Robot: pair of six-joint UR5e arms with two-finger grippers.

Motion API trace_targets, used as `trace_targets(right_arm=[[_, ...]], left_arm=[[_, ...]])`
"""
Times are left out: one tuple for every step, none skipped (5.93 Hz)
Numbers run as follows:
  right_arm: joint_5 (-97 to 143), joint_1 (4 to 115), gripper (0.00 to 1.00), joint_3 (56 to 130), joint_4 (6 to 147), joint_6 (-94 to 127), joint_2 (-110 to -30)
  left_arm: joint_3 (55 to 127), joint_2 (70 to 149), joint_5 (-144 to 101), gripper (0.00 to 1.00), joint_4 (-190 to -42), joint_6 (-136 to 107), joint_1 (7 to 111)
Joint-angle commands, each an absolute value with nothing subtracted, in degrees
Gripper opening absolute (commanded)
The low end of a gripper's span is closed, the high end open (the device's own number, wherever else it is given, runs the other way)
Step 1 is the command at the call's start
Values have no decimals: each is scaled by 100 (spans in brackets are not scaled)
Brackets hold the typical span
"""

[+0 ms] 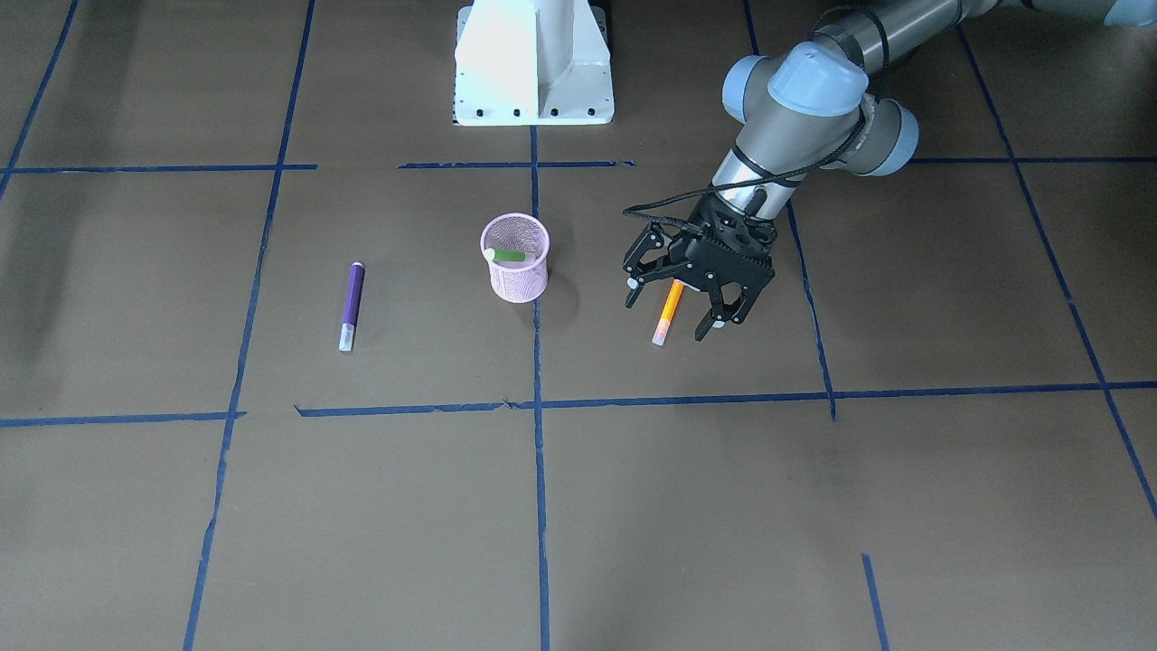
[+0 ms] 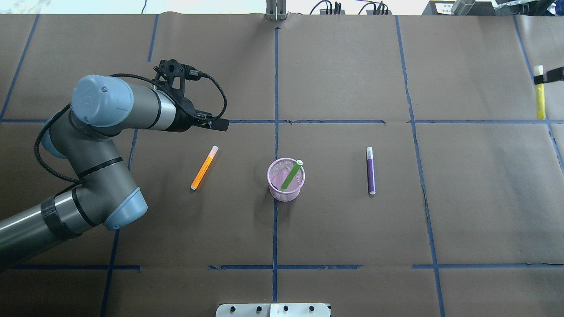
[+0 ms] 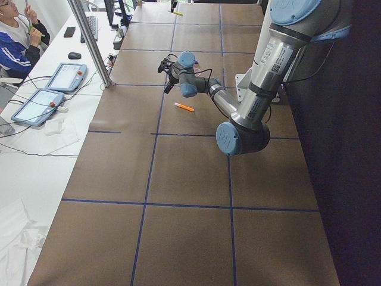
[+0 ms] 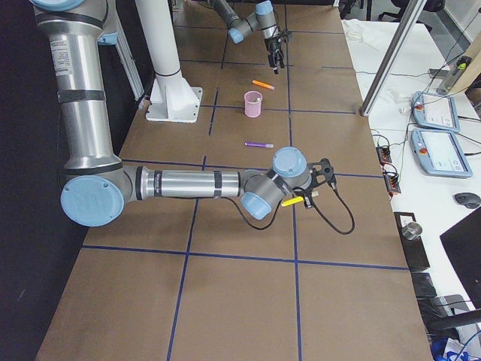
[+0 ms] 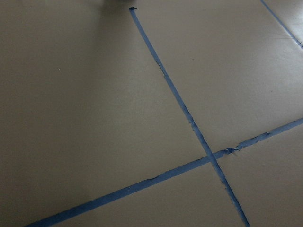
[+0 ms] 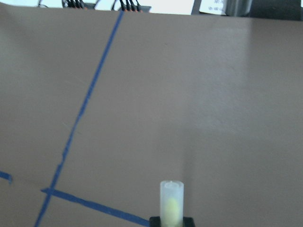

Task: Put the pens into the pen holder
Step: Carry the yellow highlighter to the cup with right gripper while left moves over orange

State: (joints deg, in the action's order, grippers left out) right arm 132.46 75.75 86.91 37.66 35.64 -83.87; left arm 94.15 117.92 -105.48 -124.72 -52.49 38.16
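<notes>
The table (image 2: pixel 352 229) is plain brown, gridded with blue tape lines (image 2: pixel 275 229). The pen holder (image 2: pixel 286 194) is pink mesh. The green pen (image 2: pixel 291 175), orange pen (image 2: pixel 204 168) on the left, purple pen (image 2: pixel 371 171) on the right and far-right yellow pen (image 2: pixel 539 94) each have a pale cap. The left gripper (image 1: pixel 671 315) is black, and the left arm (image 2: pixel 97 132) is grey with light-blue joints.

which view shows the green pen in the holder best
The overhead exterior view: the green pen shows nearly full length, leaning inside the pen holder with its cap end down. The front-facing view shows only its upper part. In the exterior right view it is too small to tell; the rest miss it.
</notes>
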Motion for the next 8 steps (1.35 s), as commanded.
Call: trace_targets(right_arm=[[12152, 6789, 0, 9584, 3340, 4199, -8341], [11685, 6394, 0, 9893, 3349, 5002, -7993], [10654, 5563, 0, 10157, 3349, 5567, -7598], [9295, 4476, 0, 10465, 3366, 5581, -7481], [8281, 3708, 0, 10494, 3392, 5581, -7227], [7540, 3204, 0, 10485, 3375, 5581, -7059], [6732, 2547, 0, 10424, 3410, 5520, -6736], [6645, 2392, 0, 10433, 3419, 5520, -6680]], left_arm=[[9396, 11804, -10757, 98, -11973, -5177, 3736], [9387, 11795, -10758, 98, -11962, -5090, 3709], [9378, 11786, -10749, 98, -11962, -5080, 3700], [9334, 11804, -10749, 98, -11971, -5080, 3691], [9334, 11804, -10749, 98, -11971, -5080, 3683], [9334, 11812, -10749, 98, -11971, -5080, 3665], [9334, 11812, -10749, 98, -11979, -5080, 3665], [9317, 11812, -10749, 98, -11979, -5080, 3665]])
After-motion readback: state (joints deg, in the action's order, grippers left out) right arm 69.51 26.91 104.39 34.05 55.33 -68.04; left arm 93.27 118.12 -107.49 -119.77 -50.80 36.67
